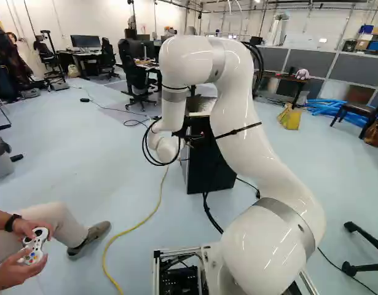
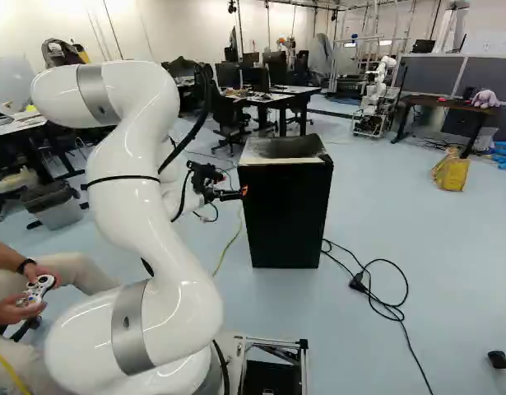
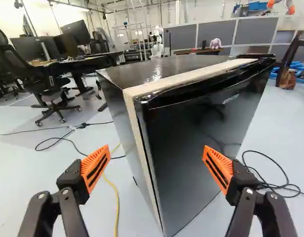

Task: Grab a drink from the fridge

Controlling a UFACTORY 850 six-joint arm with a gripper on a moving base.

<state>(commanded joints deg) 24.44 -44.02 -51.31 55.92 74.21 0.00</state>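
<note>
Right base view: white arm (image 2: 133,206) rising left of middle. Its black tool (image 2: 234,195) at left edge of upright black fridge (image 2: 285,214); contact unclear. Black cable (image 2: 359,283) loops over floor, right of fridge. Farther off: yellow bag (image 2: 452,175) on floor, pale purple plush (image 2: 485,99) on dark tabletop (image 2: 438,102), another robot (image 2: 373,103) nearby.

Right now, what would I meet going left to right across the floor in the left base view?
Light grey bin with a dark liner, long yellow cable, black box-shaped fridge, bright yellow bag, dark chair with slim legs.
</note>
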